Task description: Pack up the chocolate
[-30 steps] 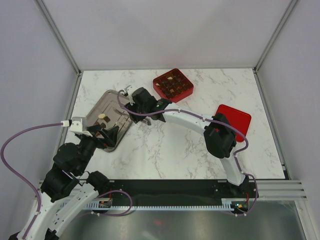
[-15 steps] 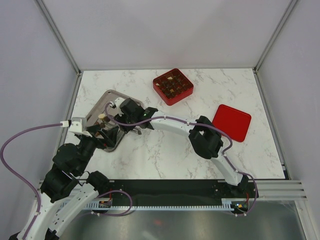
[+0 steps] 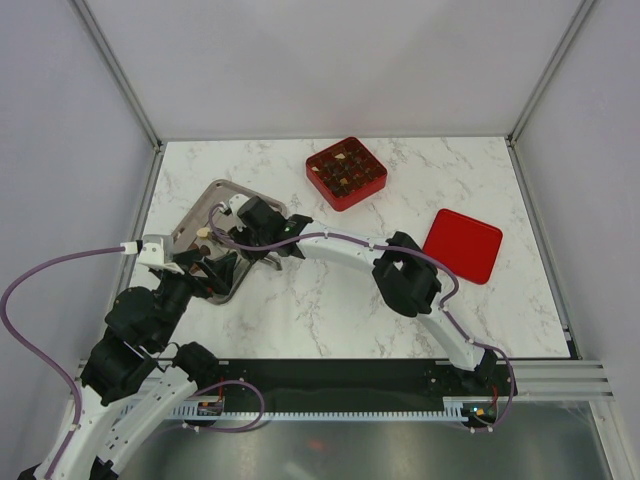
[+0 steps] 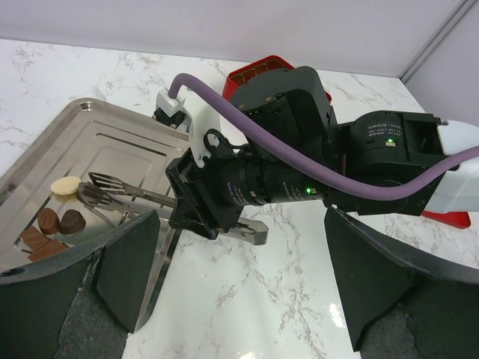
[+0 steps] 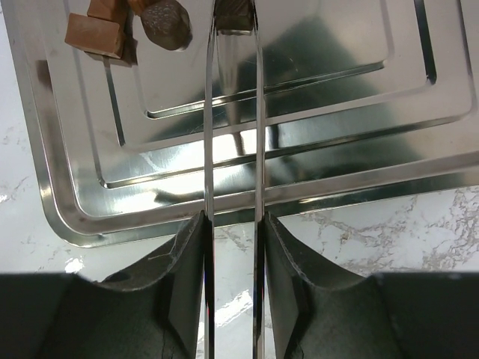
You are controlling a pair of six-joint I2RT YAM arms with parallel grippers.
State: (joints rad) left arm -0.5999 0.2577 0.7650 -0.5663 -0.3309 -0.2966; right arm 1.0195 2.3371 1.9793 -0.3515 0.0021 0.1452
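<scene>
Right hand (image 5: 233,241) is clenched on the tongs (image 5: 208,112), stretched straight over the tray (image 5: 337,149), chocolates (image 5: 166,21) sitting just beside the tongs' tips.

White marble-look table (image 3: 330,300), grey veins, bit glossy. Three things sitting straight on it. Steel tray (image 3: 205,203) over on left side, turned at angle, close to left edge. Red box (image 3: 366,195) with grid compartments toward back, roughly middle, also turned cornerwise. Flat red square lid (image 3: 462,245) on right, nearer front, well apart from box. Tray and box apart too, bare marble between.
</scene>
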